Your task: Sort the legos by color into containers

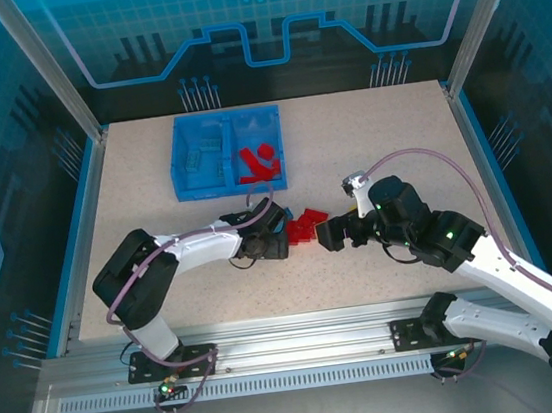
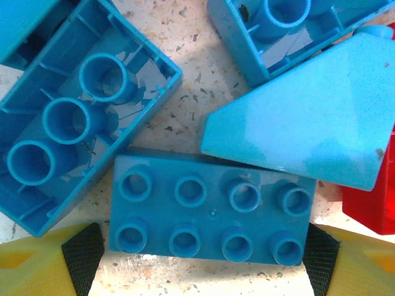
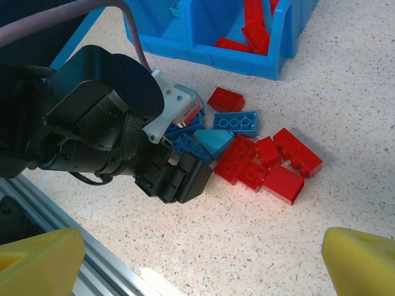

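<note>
Left fingers [image 2: 38, 262] astride blue brick [image 2: 213, 213]

Speckled beige tabletop [image 1: 369, 145], evenly lit. Behind it: translucent blue panels [image 1: 263, 17] with circuit graphics. Aluminium posts [image 1: 47, 68] at its far corners, slotted aluminium rail [image 1: 303, 346] along its near edge.

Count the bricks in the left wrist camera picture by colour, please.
Blue bricks: 4
Red bricks: 1
Total: 5
A blue edge at the top left corner is cut off, so it is left out.
</note>
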Robot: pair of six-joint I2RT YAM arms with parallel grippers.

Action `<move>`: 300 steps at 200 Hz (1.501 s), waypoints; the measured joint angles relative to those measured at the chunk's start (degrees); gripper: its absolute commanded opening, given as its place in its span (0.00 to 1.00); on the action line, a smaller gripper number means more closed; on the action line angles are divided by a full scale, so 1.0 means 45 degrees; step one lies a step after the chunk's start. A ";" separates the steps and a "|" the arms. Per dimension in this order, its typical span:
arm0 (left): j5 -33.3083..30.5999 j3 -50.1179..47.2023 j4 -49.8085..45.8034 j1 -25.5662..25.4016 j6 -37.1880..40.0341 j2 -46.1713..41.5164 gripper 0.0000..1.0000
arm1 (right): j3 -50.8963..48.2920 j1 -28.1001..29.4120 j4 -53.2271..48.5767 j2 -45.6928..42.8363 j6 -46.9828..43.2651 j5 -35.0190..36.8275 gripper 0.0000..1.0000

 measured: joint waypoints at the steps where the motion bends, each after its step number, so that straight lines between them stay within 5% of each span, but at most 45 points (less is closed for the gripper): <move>1: 0.0000 0.0000 0.0000 0.0000 0.0000 0.0000 0.86 | 0.0000 0.0000 0.0000 0.0000 0.0000 -0.0005 1.00; 45: -0.0219 0.0253 -0.0073 -0.0024 0.0967 0.0345 0.89 | 0.0000 0.0000 -0.0034 0.0170 0.0102 -0.0005 1.00; 158: -0.0525 0.0262 0.0797 -0.0049 0.1938 0.0447 0.59 | -0.0053 0.0000 -0.0180 0.0199 0.0534 -0.0126 1.00; 225: -0.0835 -0.0053 -0.0709 0.0083 0.0884 -0.4401 0.60 | -0.0204 0.0000 -0.0102 0.0685 0.0763 -0.1831 1.00; 246: -0.0947 0.0641 -0.1122 0.1243 0.0636 -0.5144 0.59 | -0.0204 0.0000 0.0039 0.0646 0.0855 -0.1851 1.00; 266: -0.1010 0.1554 -0.1161 0.3536 0.0340 -0.5037 0.59 | -0.0204 -0.0005 0.0131 0.0641 0.0869 -0.1753 1.00; 300: -0.0476 0.4041 -0.1248 0.6455 -0.0359 -0.2788 0.59 | -0.0204 -0.0005 0.0126 0.0636 0.0952 -0.1671 1.00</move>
